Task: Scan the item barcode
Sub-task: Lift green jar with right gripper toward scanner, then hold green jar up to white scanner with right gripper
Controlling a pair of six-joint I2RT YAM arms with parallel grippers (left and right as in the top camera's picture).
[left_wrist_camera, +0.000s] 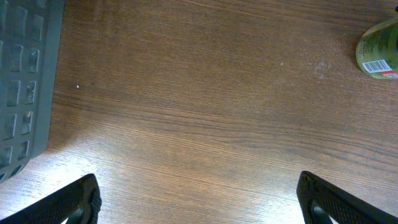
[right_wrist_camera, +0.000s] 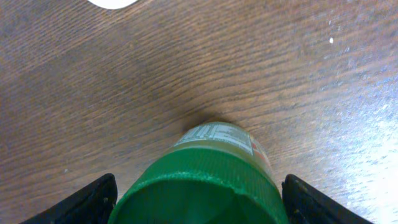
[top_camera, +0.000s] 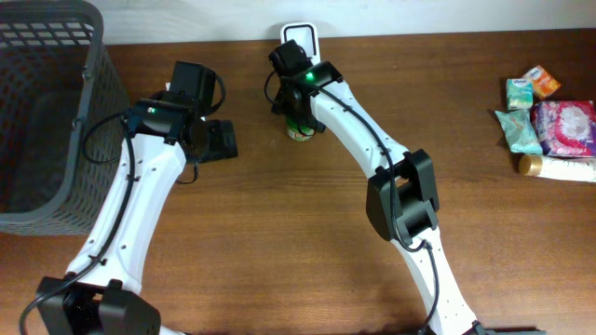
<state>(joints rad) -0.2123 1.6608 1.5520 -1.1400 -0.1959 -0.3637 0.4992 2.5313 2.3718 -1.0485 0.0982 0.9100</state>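
Note:
A bottle with a green cap and a pale label stands upright on the wooden table, just in front of a white scanner stand at the back edge. My right gripper comes down over it, and its black fingers are closing in on both sides of the cap. From overhead the right gripper hides most of the bottle. My left gripper hovers open over bare wood to the left, with the bottle at the far right of its view, barcode showing.
A dark plastic basket fills the table's left end, and its wall lies close to my left gripper. Several packaged items lie at the right edge. The right arm stretches diagonally across the middle of the table.

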